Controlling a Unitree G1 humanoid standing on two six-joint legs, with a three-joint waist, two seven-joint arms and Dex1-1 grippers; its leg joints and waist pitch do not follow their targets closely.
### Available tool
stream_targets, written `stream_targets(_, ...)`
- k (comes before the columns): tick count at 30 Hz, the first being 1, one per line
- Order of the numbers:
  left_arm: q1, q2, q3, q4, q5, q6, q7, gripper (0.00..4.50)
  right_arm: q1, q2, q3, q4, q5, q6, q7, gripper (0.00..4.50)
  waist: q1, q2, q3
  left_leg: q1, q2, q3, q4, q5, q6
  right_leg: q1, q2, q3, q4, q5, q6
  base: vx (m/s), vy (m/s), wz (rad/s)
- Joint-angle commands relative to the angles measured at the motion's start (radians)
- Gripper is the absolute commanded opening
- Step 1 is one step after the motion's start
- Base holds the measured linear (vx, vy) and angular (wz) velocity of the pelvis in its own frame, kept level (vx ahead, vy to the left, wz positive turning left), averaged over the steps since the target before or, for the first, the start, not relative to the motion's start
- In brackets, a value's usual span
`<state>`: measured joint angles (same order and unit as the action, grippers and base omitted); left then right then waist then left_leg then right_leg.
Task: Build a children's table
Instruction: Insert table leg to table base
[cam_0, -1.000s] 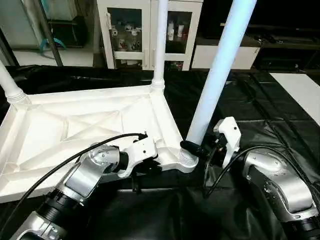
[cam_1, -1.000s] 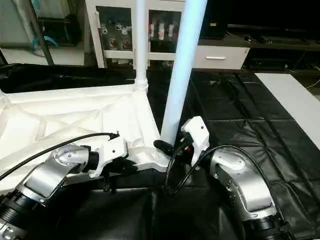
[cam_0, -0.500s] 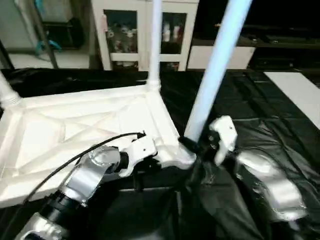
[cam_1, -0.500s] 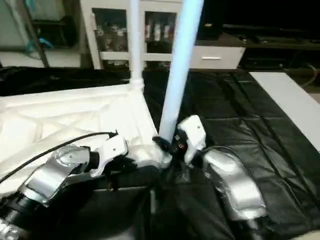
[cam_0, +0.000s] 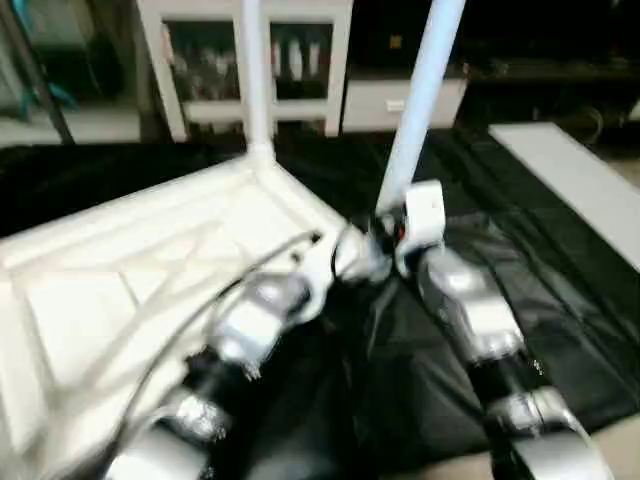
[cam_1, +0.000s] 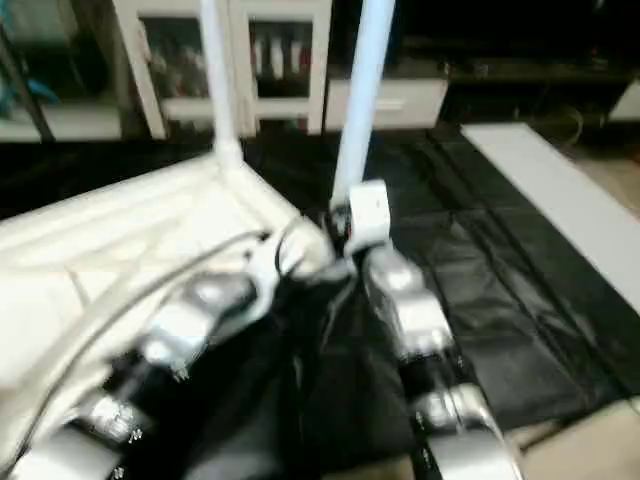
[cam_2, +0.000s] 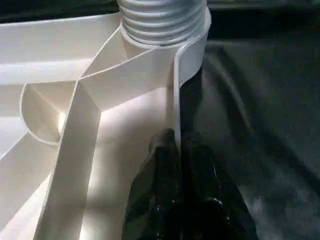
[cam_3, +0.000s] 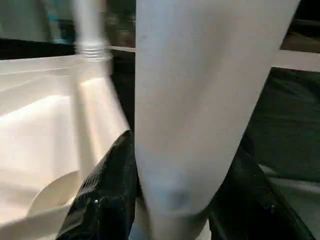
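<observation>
Children's table (cam_0: 120, 260): upside down on the left part of the black sheet (cam_0: 560, 270), its ribbed underside facing up.
Far leg (cam_0: 250, 70): a white tube standing upright in the table's far corner, towards the sheet's far edge.
Held leg (cam_3: 200, 75): a white tube rising from the table's near right corner and leaning slightly to the right at its top.
Corner socket (cam_2: 162, 20): rounded, with the ribbed end of the held leg sitting in it.
Rim wall (cam_2: 176, 90): the thin upright side wall of the table, running from the corner socket back towards the robot.
Left claw (cam_2: 176, 145): closed nearly all the way, one black finger on each side of the rim wall, pinching it just short of the corner socket.
Right claw (cam_3: 177, 175): about half open, its two black fingers (cam_3: 107, 190) pressed against opposite sides of the held leg low down, just above the socket.
Left arm (cam_0: 250, 320): silver, reaching forward over the table's near edge, with a black cable looping above it.
Right arm (cam_0: 470, 310): silver, stretched forward over the bare sheet to the base of the held leg.
Flat white board (cam_0: 570, 170): lying along the sheet's right edge, well apart from the table.
White cabinet (cam_0: 330, 70): glass-fronted, standing beyond the sheet's far edge.
</observation>
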<state>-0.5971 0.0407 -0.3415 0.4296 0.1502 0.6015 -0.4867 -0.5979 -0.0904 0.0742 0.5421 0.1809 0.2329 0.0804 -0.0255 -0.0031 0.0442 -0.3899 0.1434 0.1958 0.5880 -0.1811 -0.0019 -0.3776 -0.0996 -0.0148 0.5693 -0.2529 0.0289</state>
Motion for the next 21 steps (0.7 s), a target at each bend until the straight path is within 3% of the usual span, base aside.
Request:
stream_targets(1,-0.015,-0.027,0.008,-0.025,-0.021,-0.016,0.018,0.0,0.015,-0.024,-0.059,0.129,-0.048,0.024,-0.089,1.84,-0.01,-0.002,-0.045,0.033,0.075,-0.063,-0.113,-0.613,-0.122,-0.003,-0.045,0.009,-0.073,-0.248,-0.122,0.0,0.0,0.0)
stream_targets(2,-0.013,-0.04,0.011,-0.02,-0.022,-0.016,0.027,0.0,-0.006,-0.017,-0.065,0.169,-0.047,0.001,-0.107,1.84,-0.008,-0.011,-0.047,0.034,0.074,-0.056,-0.109,-0.58,-0.106,-0.005,-0.047,0.012,-0.072,-0.223,-0.133,0.0,0.0,0.0)
stream_targets(4,-0.01,-0.042,0.011,-0.019,-0.023,-0.015,0.027,0.0,-0.014,-0.013,-0.069,0.186,-0.044,-0.011,-0.116,1.84,-0.003,-0.01,-0.046,0.033,0.072,-0.05,-0.102,-0.534,-0.077,-0.007,-0.054,0.018,-0.075,-0.239,-0.142,0.0,0.0,0.0)
stream_targets(6,-0.012,-0.043,0.013,-0.011,-0.022,-0.016,0.03,0.0,-0.023,-0.008,-0.073,0.204,-0.045,-0.024,-0.118,1.84,0.001,-0.012,-0.045,0.03,0.074,-0.047,-0.102,-0.498,-0.062,-0.005,-0.05,0.018,-0.074,-0.234,-0.142,0.0,0.0,0.0)
stream_targets(7,-0.017,-0.046,0.017,0.0,-0.021,-0.017,0.036,0.0,-0.035,-0.004,-0.077,0.227,-0.046,-0.04,-0.12,1.84,0.001,-0.013,-0.045,0.036,0.074,-0.044,-0.099,-0.507,-0.061,-0.013,-0.049,0.02,-0.077,-0.255,-0.146,0.0,0.0,0.0)
stream_targets(15,-0.021,-0.047,0.02,0.012,-0.024,-0.022,0.031,0.0,-0.055,-0.004,-0.076,0.255,-0.021,-0.108,-0.044,1.84,0.002,-0.008,-0.046,0.037,0.076,-0.043,-0.101,-0.502,-0.063,-0.012,-0.042,0.018,-0.072,-0.219,-0.157,0.0,0.0,0.0)
stream_targets(18,-0.022,-0.047,0.022,0.018,-0.024,-0.026,0.024,0.0,-0.058,-0.007,-0.075,0.257,-0.014,-0.129,-0.008,1.84,0.002,-0.01,-0.045,0.038,0.075,-0.041,-0.099,-0.513,-0.057,-0.015,-0.044,0.019,-0.078,-0.265,-0.153,0.0,0.0,0.0)
stream_targets(19,-0.023,-0.047,0.022,0.019,-0.025,-0.026,0.023,0.0,-0.057,-0.008,-0.076,0.254,-0.013,-0.129,-0.004,2.19,0.001,-0.01,-0.045,0.038,0.075,-0.042,-0.098,-0.518,-0.057,-0.016,-0.044,0.019,-0.08,-0.282,-0.149,0.0,0.0,0.0)
stream_targets(21,-0.025,-0.046,0.023,0.022,-0.026,-0.027,0.022,0.0,-0.056,-0.009,-0.08,0.247,-0.008,-0.126,0.004,2.19,0.001,-0.011,-0.044,0.038,0.076,-0.043,-0.1,-0.527,-0.061,-0.017,-0.043,0.018,-0.082,-0.303,-0.142,0.0,0.0,0.0)
